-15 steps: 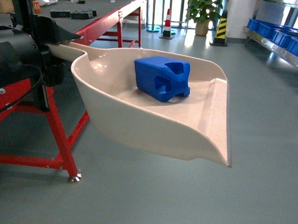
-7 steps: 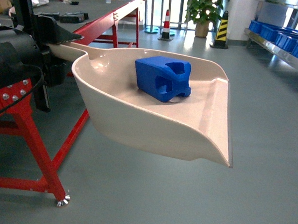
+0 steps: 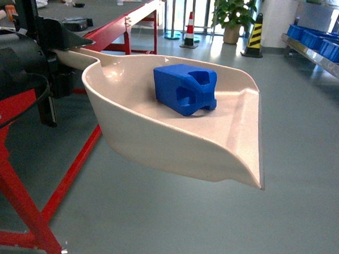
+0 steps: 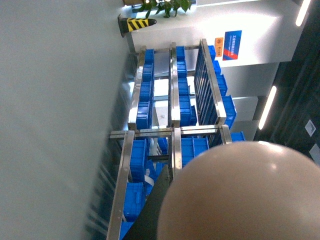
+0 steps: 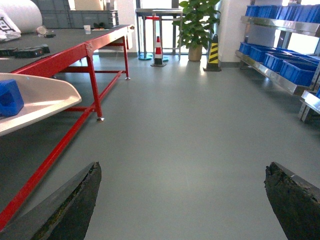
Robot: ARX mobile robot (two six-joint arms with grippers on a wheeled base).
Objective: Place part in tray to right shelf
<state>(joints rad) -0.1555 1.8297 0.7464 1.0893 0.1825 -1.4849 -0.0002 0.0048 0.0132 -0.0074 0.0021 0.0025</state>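
Left arm raised at the near left, right pincer spread wide.
The black left pincer (image 3: 59,53) clamps the tray's handle (image 3: 76,56); the right pincer (image 5: 185,200) holds nothing, its dark fingers (image 5: 75,205) far apart.

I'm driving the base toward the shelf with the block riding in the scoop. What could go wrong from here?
1. The blue part lies loose in the tray, which has an open front lip; a jolt or tilt could probably slide it out onto the floor.
2. The left gripper holds only the handle end, so the tray could sag or swing.
3. The red table frame is close beside the tray; turning might clip it.
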